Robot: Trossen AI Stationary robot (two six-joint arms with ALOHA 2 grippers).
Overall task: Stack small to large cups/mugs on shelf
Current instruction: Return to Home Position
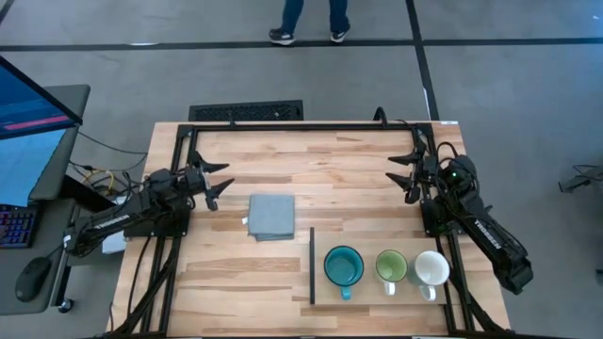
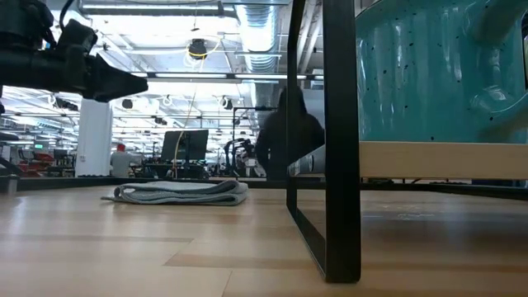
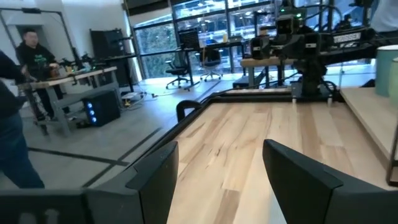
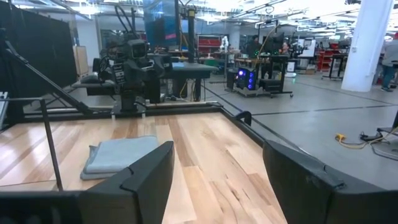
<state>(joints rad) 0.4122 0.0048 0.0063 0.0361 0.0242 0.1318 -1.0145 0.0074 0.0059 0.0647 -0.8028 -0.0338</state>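
Three mugs stand upright in a row on the light wood shelf at the table's near right: a large teal mug, a light green mug and a white mug. The teal mug also fills the low view's right. The shelf's black strip is on its left edge. My left gripper is open and empty at the table's left. My right gripper is open and empty at the far right, well behind the mugs.
A grey folded cloth lies flat on the table's middle, left of the shelf. A black frame rail runs along the far edge. A person's feet show on the floor beyond the table.
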